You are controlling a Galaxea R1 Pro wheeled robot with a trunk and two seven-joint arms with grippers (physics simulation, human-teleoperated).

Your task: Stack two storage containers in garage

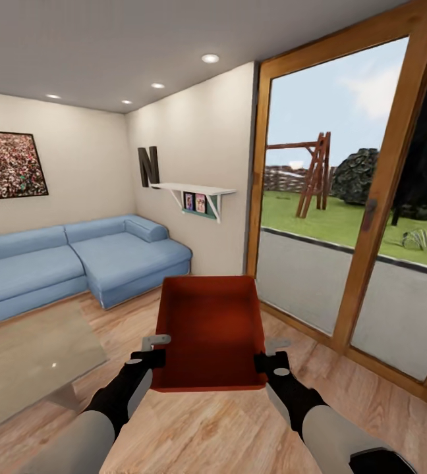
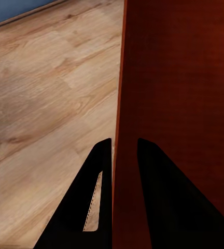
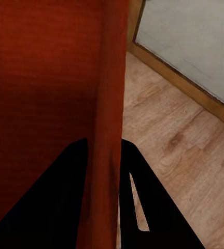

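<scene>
One red-orange open-top storage container [image 1: 210,332] hangs in the air in front of me, above the living room's light wood plank floor [image 1: 207,428]. My left gripper [image 1: 149,359] is shut on its left wall, my right gripper [image 1: 269,362] on its right wall. In the left wrist view the two black fingers [image 2: 96,192] straddle the container wall [image 2: 174,104]. The right wrist view shows the same: black fingers [image 3: 138,197] on either side of the red wall [image 3: 109,104]. The container looks empty inside.
A blue corner sofa [image 1: 75,260] stands at the back left, a low glass-topped table [image 1: 22,359] at the left. On the right a wood-framed glass door [image 1: 371,217] faces a garden. A white wall shelf [image 1: 197,194] hangs beyond the container.
</scene>
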